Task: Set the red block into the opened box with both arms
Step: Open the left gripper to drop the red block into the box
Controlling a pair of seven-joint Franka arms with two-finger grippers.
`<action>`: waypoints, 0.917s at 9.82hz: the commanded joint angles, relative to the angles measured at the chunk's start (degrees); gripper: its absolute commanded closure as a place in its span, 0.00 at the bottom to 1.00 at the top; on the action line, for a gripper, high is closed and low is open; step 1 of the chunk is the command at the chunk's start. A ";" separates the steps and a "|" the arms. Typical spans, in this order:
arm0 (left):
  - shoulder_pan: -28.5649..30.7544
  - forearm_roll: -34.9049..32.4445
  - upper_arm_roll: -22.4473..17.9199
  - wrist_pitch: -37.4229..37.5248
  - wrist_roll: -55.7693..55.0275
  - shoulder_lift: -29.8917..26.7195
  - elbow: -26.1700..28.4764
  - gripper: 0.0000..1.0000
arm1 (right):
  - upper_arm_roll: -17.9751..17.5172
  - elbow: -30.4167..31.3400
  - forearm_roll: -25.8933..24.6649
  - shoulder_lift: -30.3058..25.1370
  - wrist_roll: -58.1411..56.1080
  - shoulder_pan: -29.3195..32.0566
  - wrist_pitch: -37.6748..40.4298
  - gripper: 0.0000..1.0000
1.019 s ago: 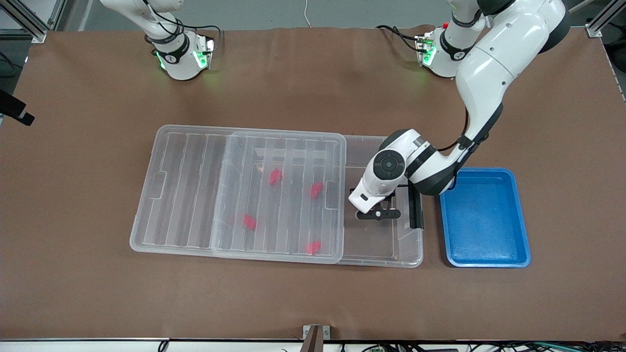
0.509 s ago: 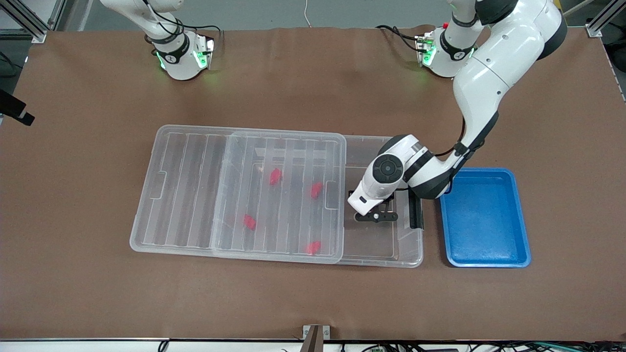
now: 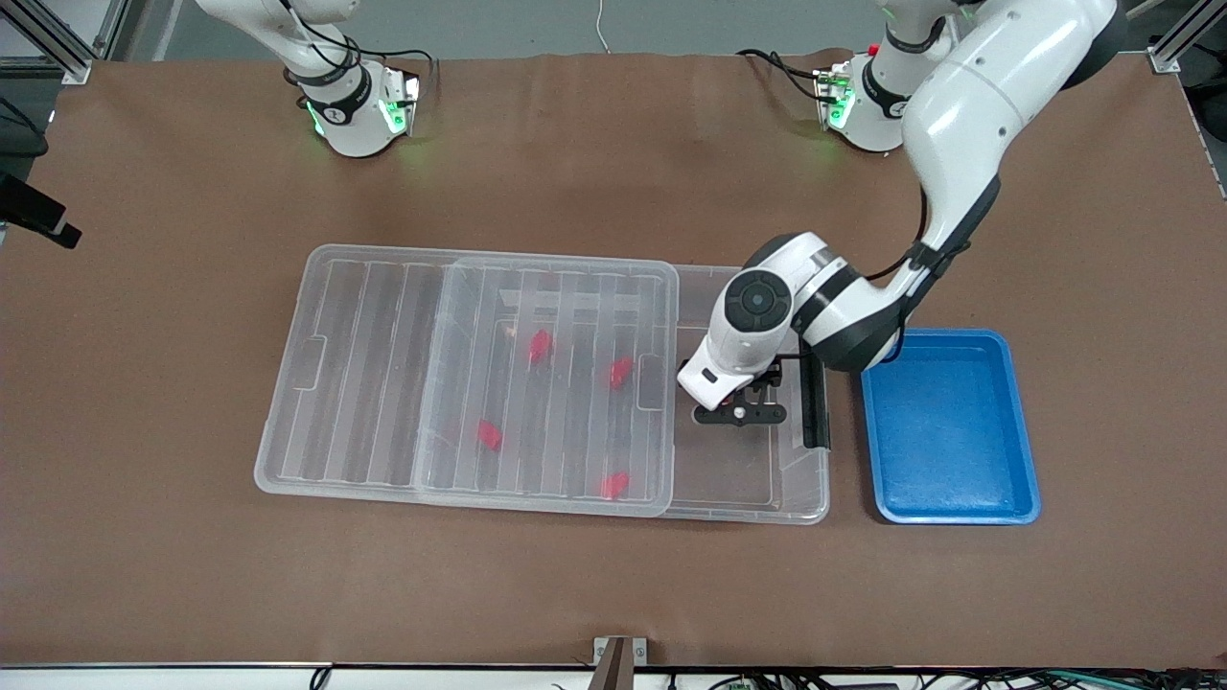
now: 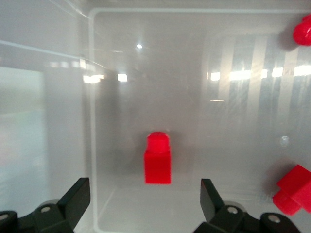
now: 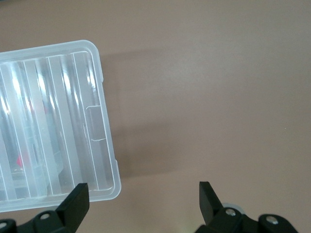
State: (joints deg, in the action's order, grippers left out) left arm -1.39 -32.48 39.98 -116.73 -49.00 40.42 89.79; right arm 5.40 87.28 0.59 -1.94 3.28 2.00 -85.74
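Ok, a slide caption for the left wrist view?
Open left gripper above the red block, lying free on the clear box floor.

Red block [image 4: 158,158] lies loose — on its side — inside clear box [image 3: 748,503].

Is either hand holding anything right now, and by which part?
Nothing. The left hand is open over the red block in the box; the right hand is open.

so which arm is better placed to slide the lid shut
Right: the right end effector, open, hangs beside the lid's free end; the left end effector is over the red block in the box, in the lid's path.
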 commanded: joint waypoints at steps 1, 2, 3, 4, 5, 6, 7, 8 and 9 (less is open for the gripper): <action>0.68 -0.22 -0.08 3.25 1.10 -5.07 1.62 0.00 | -0.04 -0.10 0.55 0.62 -3.43 0.72 0.40 0.05; 1.38 0.57 0.01 4.48 1.54 -7.70 1.27 0.00 | 0.05 0.08 0.64 1.23 -8.59 0.72 0.57 0.43; 2.69 1.71 0.19 5.80 1.63 -10.60 -0.04 0.00 | -0.04 1.04 0.64 2.55 -12.47 0.55 0.40 0.80; 3.57 1.72 0.10 8.25 1.89 -13.24 -1.36 0.00 | -0.04 1.92 1.94 4.73 -14.42 0.11 -0.47 0.98; 4.63 1.72 0.19 11.93 4.59 -15.70 -3.20 0.00 | -0.04 2.36 3.17 8.15 -15.22 -0.16 -2.83 1.00; 5.68 1.98 0.01 16.14 8.18 -17.82 -5.57 0.00 | -0.21 3.58 3.45 12.10 -19.41 0.02 -8.34 1.00; 8.13 3.64 0.27 19.66 8.92 -19.66 -7.77 0.00 | -0.13 4.81 4.06 15.36 -27.98 0.45 -13.70 1.00; 9.11 7.39 0.10 22.22 9.18 -21.94 -9.62 0.00 | -0.13 6.57 6.15 18.09 -30.85 1.67 -17.06 1.00; 11.82 10.22 0.27 24.42 11.19 -23.88 -10.33 0.00 | -0.13 10.24 8.18 18.72 -31.75 0.99 -20.84 1.00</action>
State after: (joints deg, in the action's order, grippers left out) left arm 8.07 -25.61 40.15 -94.72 -39.36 18.06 79.09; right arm 5.58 94.07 6.07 16.54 -25.39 2.54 -103.52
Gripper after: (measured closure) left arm 0.000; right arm 0.987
